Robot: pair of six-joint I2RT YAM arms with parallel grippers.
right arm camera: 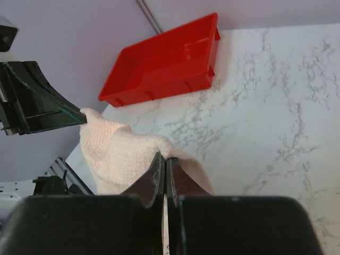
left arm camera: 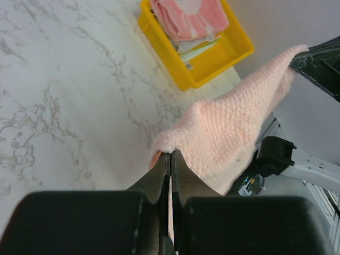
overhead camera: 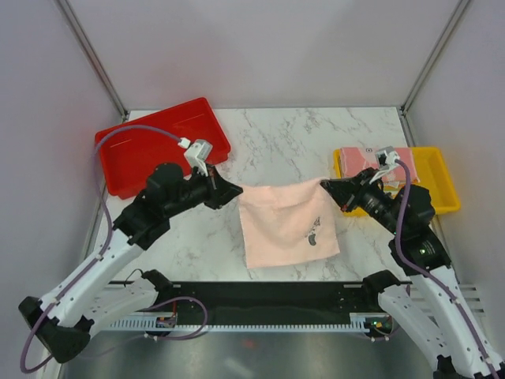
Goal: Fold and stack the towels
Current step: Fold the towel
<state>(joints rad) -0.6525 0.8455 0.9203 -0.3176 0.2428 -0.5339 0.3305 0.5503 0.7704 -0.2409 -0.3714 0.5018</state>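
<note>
The towel (overhead camera: 288,225) sits at the centre of the top view, a peach-pink square with a small dark print near its lower right. Its upper edge is strung between the two hands. The rest falls toward the bottom of the frame, onto the worktop (overhead camera: 300,142) as far as we can tell.

The left hand (overhead camera: 234,192) is clenched on the upper left corner. In its wrist view the cloth bunches right at the fingertips, with the jaws pressed together on it. The right hand (overhead camera: 327,188) is clenched on the upper right corner in the same way, so each hand meets the towel at a corner and not along the edge.

We judge the step in hand to be laying the towel out flat. To do it well, we would hold both hands level and the edge lightly taut so that no sag forms between them. Then we would carry that edge out away from the lower one, with both hands moving together. We would let go only once the cloth is spread out straight — a skewed start shows in every later fold.

At the right of the top view a stack (left arm camera: 188,18) of folded towels lies in the yellow tray (overhead camera: 438,181), just beyond the right hand — probably where this one goes. The red tray (overhead camera: 150,154) sits at upper left, behind the left arm.
</note>
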